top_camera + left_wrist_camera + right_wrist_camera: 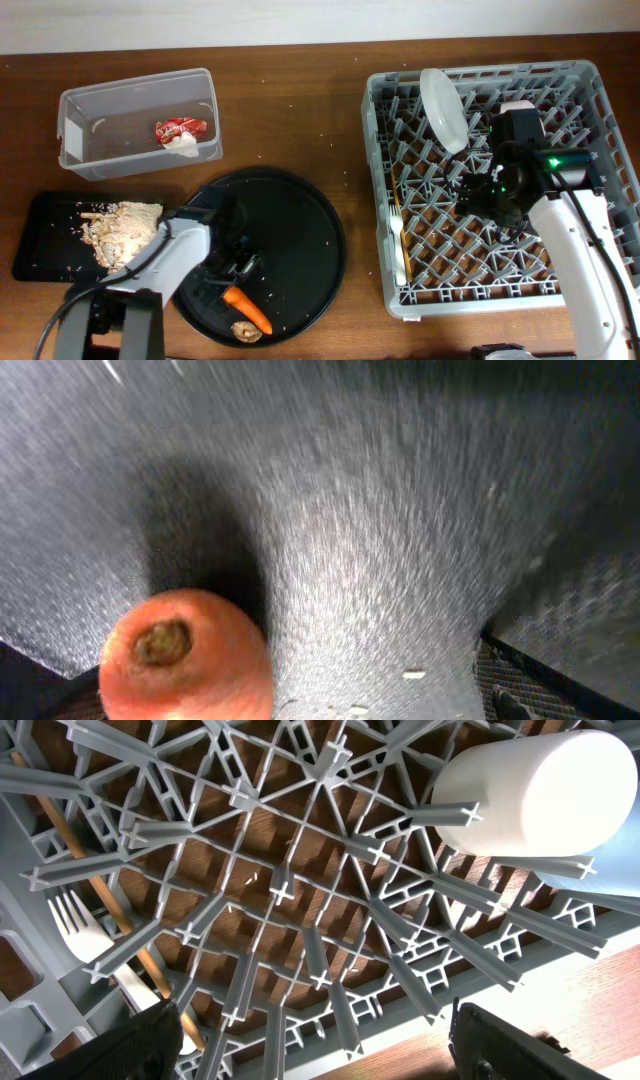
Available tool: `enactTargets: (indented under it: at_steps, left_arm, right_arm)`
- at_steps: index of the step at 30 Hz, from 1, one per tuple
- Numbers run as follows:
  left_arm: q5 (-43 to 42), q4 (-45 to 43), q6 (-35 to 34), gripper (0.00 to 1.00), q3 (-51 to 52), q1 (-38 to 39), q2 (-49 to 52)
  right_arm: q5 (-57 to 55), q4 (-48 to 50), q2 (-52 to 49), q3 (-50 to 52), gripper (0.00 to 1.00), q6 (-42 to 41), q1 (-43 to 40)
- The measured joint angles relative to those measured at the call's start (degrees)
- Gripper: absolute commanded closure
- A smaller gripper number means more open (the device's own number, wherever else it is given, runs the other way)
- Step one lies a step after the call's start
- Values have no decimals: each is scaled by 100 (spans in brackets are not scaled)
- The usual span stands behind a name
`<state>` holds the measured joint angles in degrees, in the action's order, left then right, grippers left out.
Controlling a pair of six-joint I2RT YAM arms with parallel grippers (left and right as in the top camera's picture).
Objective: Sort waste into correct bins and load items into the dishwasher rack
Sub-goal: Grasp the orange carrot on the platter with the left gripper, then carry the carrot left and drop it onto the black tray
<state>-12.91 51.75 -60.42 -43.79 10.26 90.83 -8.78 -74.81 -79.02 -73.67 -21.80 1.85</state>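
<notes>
Carrot (246, 309) just beside left pincer (238, 270) (jaws apart).

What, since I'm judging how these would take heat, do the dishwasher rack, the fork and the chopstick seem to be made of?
The dishwasher rack looks like grey moulded plastic, matt, with ribbed pegs. The fork looks like white plastic, smooth with a slight sheen. The chopstick is probably wood or bamboo: brown, dull, thin.

Overhead top-down; wrists near carrot (185, 658), rack (283, 892)
</notes>
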Motion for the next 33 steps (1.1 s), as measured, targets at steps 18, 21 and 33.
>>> enactTargets:
  at_steps: [18,21,33]
  left_arm:
    - [136,-96,168,74,13,468,-11]
    - [162,-94,214,77,2,461,-11]
    - [1467,713,1849,76,-2345,-2791,-105]
  right_arm:
    - [0,0,0,0,12,0,0]
    - [0,0,0,0,12,0,0]
    - [-20,0,0,0,12,2,0]
